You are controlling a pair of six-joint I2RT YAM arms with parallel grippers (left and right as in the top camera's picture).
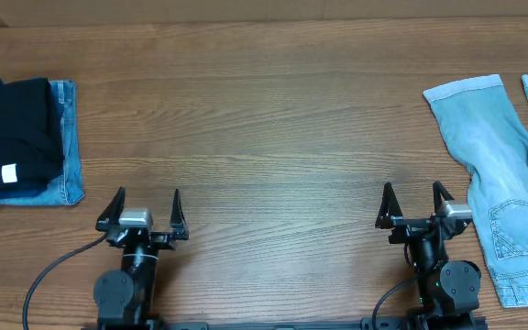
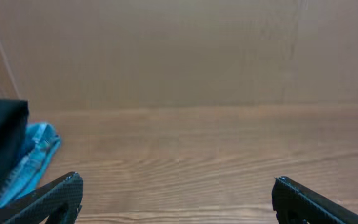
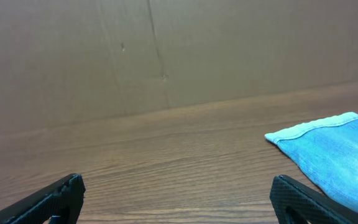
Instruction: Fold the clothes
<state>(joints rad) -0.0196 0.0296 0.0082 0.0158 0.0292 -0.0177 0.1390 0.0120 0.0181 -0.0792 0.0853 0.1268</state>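
- The left gripper point(image 1: 148, 194) sits at the near edge of the table, left of centre. Its two black fingers are spread wide apart with nothing between them.
- The right gripper point(image 1: 412, 188) sits at the near edge, right of centre. It is likewise released, with its fingers splayed and empty.
- Both grippers point toward the far side of the table. From the wrist cameras, only bare wood grain shows between each pair of fingertips.
- A black cable point(image 1: 49, 275) loops from the left gripper toward the near edge.
- Just beside the right gripper, on its right, lies a pair of light blue jeans point(image 1: 507, 192). They are unfolded and spread flat, with the leg ends toward the far edge and a back pocket facing up. They run off the right side of the overhead view.
- Well apart, at the table's far left, is a folded stack. A black garment point(image 1: 12, 137) with a small white label point(image 1: 9, 173) lies on top of folded blue denim point(image 1: 70, 147). What kind of garment the black one is cannot be told from here.
- The wooden table point(image 1: 264, 119) is brown with a visible grain.
- A plain brown wall point(image 2: 179, 56), possibly cardboard, stands behind it.
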